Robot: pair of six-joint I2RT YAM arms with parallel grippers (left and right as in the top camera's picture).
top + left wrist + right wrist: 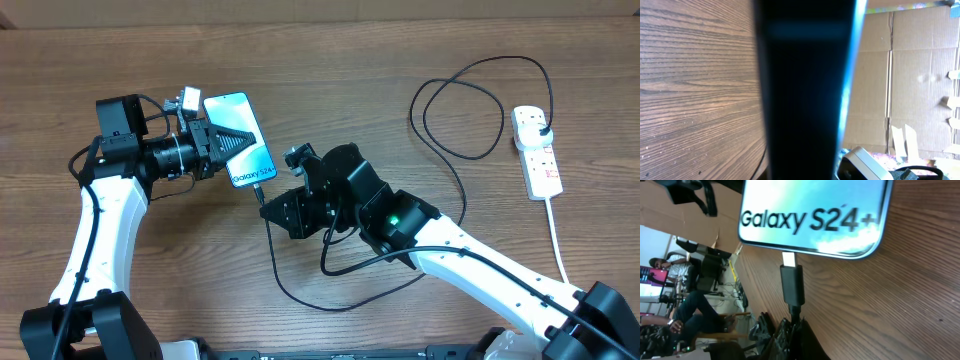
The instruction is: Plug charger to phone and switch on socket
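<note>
Both clamped | left hand [235, 140]: phone [256, 162] | right hand [270, 203]: charger [792, 285] | wooden table [380, 50] | cardboard walls [912, 75]

The phone [815, 215] has a light blue-teal screen with black letters. The charger [792, 285] is black. The socket [537, 152] is white with red switches. The desk [350, 50] is brown with a wood grain.

Dark letters reading "Galaxy S24+" stand across the light blue-teal screen of the phone [815, 215].

Black charger [792, 285] tip sits at teal phone [810, 215] port, socket [537, 152] well apart.
</note>
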